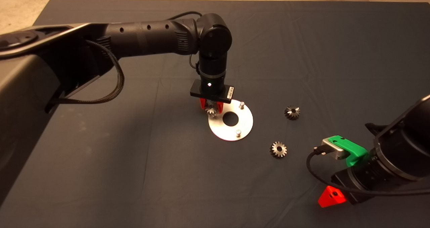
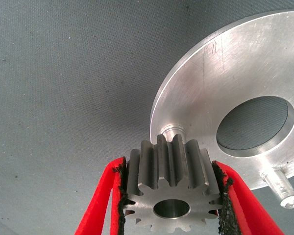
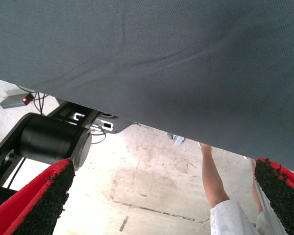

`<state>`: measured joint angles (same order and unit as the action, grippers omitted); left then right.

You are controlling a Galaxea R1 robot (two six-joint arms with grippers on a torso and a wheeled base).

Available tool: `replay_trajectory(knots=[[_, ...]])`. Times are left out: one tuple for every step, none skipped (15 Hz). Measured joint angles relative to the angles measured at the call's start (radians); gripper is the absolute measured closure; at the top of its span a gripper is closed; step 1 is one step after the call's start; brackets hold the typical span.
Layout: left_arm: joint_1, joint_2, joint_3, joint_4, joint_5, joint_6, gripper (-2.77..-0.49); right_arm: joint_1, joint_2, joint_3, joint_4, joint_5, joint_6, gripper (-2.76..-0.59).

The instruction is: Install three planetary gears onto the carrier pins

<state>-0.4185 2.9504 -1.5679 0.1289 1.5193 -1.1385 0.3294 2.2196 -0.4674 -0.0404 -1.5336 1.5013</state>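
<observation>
My left gripper (image 1: pixel 211 111) is shut on a planetary gear (image 2: pixel 170 188) and holds it just above the left edge of the shiny carrier disc (image 1: pixel 247 124), over one carrier pin (image 2: pixel 172 132) that the gear partly hides. Two other pins (image 1: pixel 241 104) (image 1: pixel 238 132) stand bare on the disc; one pin (image 2: pixel 283 187) shows in the left wrist view. Two loose gears (image 1: pixel 292 112) (image 1: pixel 278 149) lie on the mat right of the disc. My right gripper (image 1: pixel 332 196) waits open at the lower right edge of the mat.
The dark mat (image 1: pixel 134 161) covers the table. The right wrist view looks past the mat's edge (image 3: pixel 137 68) at the floor, where a person's leg (image 3: pixel 215 186) and a black machine base (image 3: pixel 49 139) show.
</observation>
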Motion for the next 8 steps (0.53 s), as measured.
replay_trajectory(knots=[[0.000, 0.000, -0.001, 0.000, 0.000, 0.000, -0.90, 0.000, 0.000, 0.000, 0.000, 0.000, 0.000, -2.73], [0.000, 0.000, -0.001, 0.000, 0.000, 0.000, -0.90, 0.000, 0.000, 0.000, 0.000, 0.000, 0.000, -2.73], [0.000, 0.000, -0.001, 0.000, 0.000, -0.001, -0.90, 0.000, 0.000, 0.000, 0.000, 0.000, 0.000, -2.73], [0.000, 0.000, -0.002, 0.000, 0.000, -0.001, -0.90, 0.000, 0.000, 0.000, 0.000, 0.000, 0.000, -2.73], [0.000, 0.000, -0.002, 0.000, 0.000, -0.001, -0.90, 0.000, 0.000, 0.000, 0.000, 0.000, 0.000, -2.73], [0.000, 0.000, -0.002, 0.000, 0.000, -0.001, -0.90, 0.000, 0.000, 0.000, 0.000, 0.000, 0.000, -2.73], [0.000, 0.000, -0.002, 0.000, 0.000, 0.000, -0.90, 0.000, 0.000, 0.000, 0.000, 0.000, 0.000, -2.73], [0.000, 0.000, -0.002, 0.000, 0.000, 0.000, -0.90, 0.000, 0.000, 0.000, 0.000, 0.000, 0.000, -2.73]])
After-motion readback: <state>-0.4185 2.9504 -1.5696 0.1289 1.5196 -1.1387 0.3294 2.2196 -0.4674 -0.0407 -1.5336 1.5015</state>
